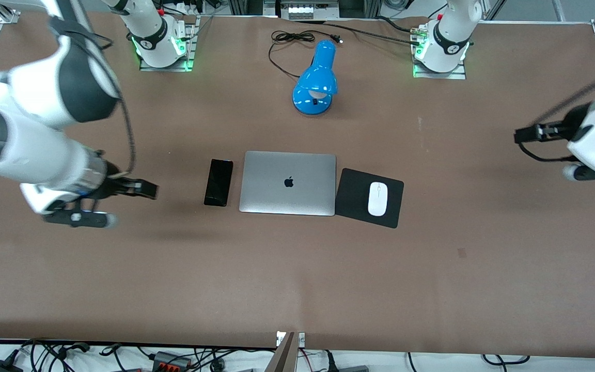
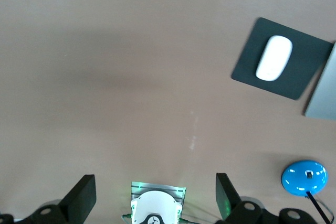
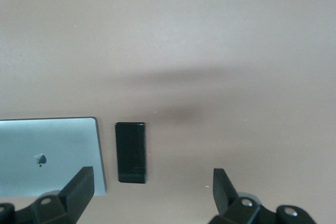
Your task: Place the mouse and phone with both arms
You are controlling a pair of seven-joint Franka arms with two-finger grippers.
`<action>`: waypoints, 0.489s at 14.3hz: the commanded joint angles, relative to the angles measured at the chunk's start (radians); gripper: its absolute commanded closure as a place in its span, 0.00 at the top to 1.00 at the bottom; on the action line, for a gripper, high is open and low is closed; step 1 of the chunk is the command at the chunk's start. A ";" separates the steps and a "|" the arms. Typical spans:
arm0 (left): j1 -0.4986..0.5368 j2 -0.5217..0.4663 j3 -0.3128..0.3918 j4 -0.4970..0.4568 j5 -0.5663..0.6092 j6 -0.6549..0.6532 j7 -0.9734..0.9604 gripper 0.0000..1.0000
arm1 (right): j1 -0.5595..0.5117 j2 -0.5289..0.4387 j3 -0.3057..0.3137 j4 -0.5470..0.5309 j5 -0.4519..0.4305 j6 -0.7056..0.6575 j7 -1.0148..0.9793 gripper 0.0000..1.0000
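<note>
The white mouse (image 1: 377, 198) lies on a black square pad (image 1: 351, 196) beside the closed silver laptop (image 1: 288, 183), toward the left arm's end. The black phone (image 1: 218, 182) lies flat on the table beside the laptop, toward the right arm's end. My right gripper (image 1: 147, 188) is open and empty, up over bare table toward the right arm's end from the phone. My left gripper (image 1: 522, 135) is open and empty, up over bare table toward the left arm's end from the pad. The left wrist view shows the mouse (image 2: 274, 57); the right wrist view shows the phone (image 3: 130, 152).
A blue lamp (image 1: 317, 77) with a black cord stands farther from the front camera than the laptop, between the arm bases. The left wrist view also shows the pad (image 2: 247, 69), lamp (image 2: 304, 178) and laptop edge (image 2: 324, 98). The right wrist view shows the laptop (image 3: 50, 156).
</note>
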 commanded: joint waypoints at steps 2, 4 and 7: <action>-0.004 -0.038 -0.032 -0.079 -0.002 0.017 -0.015 1.00 | -0.008 -0.024 -0.091 0.079 0.002 -0.064 -0.161 1.00; 0.004 -0.183 -0.037 -0.290 -0.004 0.167 -0.009 1.00 | -0.006 -0.050 -0.172 0.076 0.004 -0.061 -0.216 1.00; 0.054 -0.300 -0.031 -0.458 -0.011 0.275 -0.001 1.00 | -0.011 -0.081 -0.240 0.071 0.008 -0.059 -0.332 1.00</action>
